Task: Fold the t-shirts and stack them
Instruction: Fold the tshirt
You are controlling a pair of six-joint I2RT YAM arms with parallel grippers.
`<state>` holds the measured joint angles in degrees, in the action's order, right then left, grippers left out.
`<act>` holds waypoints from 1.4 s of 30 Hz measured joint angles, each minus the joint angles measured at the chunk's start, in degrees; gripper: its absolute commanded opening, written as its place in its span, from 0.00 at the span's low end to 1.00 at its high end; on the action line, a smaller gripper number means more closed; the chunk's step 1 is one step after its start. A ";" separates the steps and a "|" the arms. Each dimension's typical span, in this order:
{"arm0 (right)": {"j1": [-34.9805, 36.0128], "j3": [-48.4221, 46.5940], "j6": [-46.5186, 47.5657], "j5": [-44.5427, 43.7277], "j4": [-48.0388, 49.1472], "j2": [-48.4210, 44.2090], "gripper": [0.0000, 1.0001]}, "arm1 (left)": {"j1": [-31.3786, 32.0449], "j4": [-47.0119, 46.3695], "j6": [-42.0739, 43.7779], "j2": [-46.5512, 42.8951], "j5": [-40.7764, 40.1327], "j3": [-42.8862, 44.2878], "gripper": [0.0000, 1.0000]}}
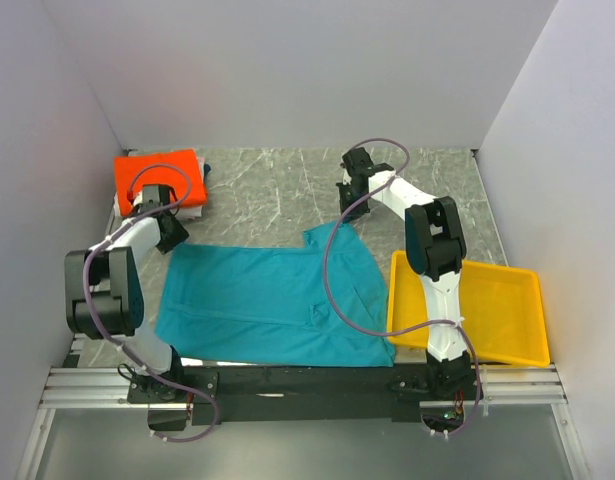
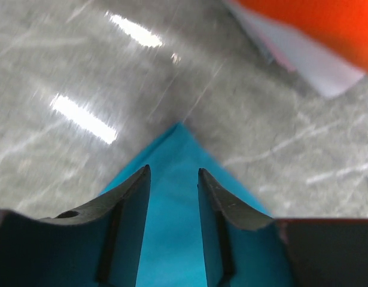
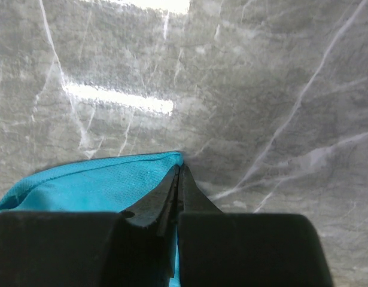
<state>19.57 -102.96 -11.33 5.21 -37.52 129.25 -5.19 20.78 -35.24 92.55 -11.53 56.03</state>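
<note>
The left gripper [image 2: 175,170] has its fingers apart, and between them lies the pointed corner of the teal shirt [image 2: 172,221] — the tip of that corner reaches just past the fingertips onto the grey marble table [image 2: 82,72]. The cloth here looks flat on the table; whether the fingers touch it cannot be told. Ahead of this gripper and to its right sits the orange shirt [image 2: 318,24], folded, resting on a white layer [image 2: 303,57] that sticks out beneath its edge.

The right gripper [image 3: 179,168] has its fingers pressed together, pinching an edge of the same teal shirt [image 3: 94,182]; the hem runs off to its left from the fingertips, and bare table lies ahead of it and to its right.

From above, the teal shirt [image 1: 257,300] is spread open between the two arms, nearer the bases than either gripper. The orange shirt [image 1: 157,175] is just beyond the left gripper [image 1: 172,232]. A yellow tray [image 1: 527,275] lies behind the right gripper — beside that arm's base.
</note>
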 measured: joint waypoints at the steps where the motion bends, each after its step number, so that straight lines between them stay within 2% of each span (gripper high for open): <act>1: 0.00 0.24 0.07 -0.02 0.00 -0.15 0.00 | 0.00 -0.61 0.22 1.07 -0.22 0.59 0.41; 19: -0.02 0.66 0.35 -0.02 -0.66 -0.48 0.00 | -0.02 -2.89 1.90 8.90 -2.45 4.00 0.33; 25: -0.02 0.61 0.33 -0.04 -0.81 -0.48 0.00 | -0.04 -3.39 2.21 8.98 -2.43 3.98 0.20; 29: -0.02 0.52 0.31 -0.09 -1.14 -0.48 0.00 | -0.04 -3.80 2.82 9.20 -2.36 3.98 0.01; 36: -0.20 -2.27 -0.42 -1.29 -5.31 -0.48 0.00 | -0.04 -3.78 3.15 9.25 -1.84 4.11 0.00; 42: -1.25 -10.73 -1.42 -1.16 -9.49 -0.48 0.00 | -0.02 -3.13 4.15 9.25 0.37 4.79 0.00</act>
<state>18.33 -113.69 -12.75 4.05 -47.00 128.77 -5.21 17.65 -31.09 101.80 -11.16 60.82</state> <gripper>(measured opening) 0.007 0.020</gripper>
